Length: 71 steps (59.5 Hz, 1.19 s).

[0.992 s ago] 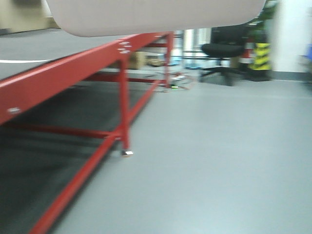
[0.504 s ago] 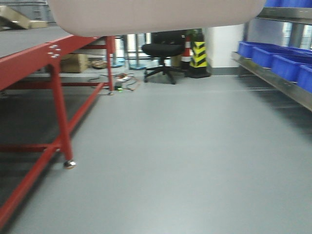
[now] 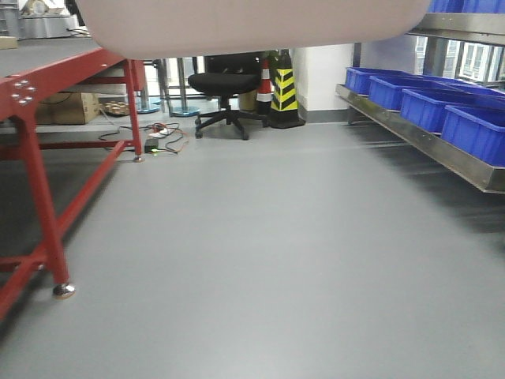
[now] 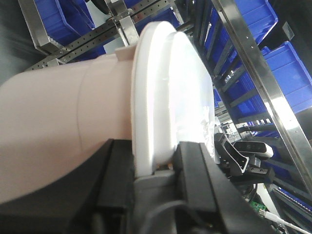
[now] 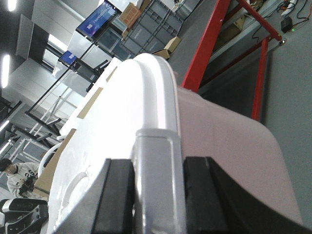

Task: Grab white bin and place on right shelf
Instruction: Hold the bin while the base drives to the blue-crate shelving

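Grips with both arms at once. Clamps the left gripper (image 4: 155, 170) low in the centre of the left wrist frame, with one black finger (image 4: 116, 185) left of the rim of the white bin (image 4: 58, 126) and the other right of it. Pinches likewise with the right gripper (image 5: 157, 195) at the bottom centre of its frame, black pads (image 5: 117, 195) flanking the rim. Seems to press from both sides, though exact contact is hard to see.

White bin (image 3: 252, 28) cropped by top edge; right shelf (image 3: 481, 178) seemingly runs off-frame.
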Each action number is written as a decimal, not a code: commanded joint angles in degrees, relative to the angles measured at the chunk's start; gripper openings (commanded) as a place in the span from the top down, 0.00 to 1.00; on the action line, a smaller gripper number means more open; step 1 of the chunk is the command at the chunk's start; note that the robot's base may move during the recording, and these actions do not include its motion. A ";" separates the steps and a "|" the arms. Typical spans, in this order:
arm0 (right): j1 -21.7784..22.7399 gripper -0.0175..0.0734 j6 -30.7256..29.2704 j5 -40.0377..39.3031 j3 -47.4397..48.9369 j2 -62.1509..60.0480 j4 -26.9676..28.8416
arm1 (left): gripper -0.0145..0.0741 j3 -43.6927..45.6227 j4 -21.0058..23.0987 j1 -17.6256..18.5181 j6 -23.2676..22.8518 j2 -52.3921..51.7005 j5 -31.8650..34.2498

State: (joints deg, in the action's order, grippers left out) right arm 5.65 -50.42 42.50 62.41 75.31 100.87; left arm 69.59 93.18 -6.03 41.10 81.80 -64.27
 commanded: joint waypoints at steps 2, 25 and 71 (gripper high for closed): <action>-0.75 0.74 -0.29 6.16 2.48 -2.28 7.48 | 0.97 2.05 4.72 1.31 0.98 -2.42 -11.66; -0.75 0.74 -0.29 6.24 2.48 -2.28 7.48 | 0.97 2.05 4.72 1.31 0.98 -2.42 -11.66; -0.75 0.74 -0.29 6.08 2.48 -2.28 7.48 | 0.97 2.05 4.72 1.31 0.98 -2.42 -11.66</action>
State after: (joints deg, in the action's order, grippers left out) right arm 5.65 -50.37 42.50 62.41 75.31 100.95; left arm 69.59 93.16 -6.03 41.10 81.80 -64.30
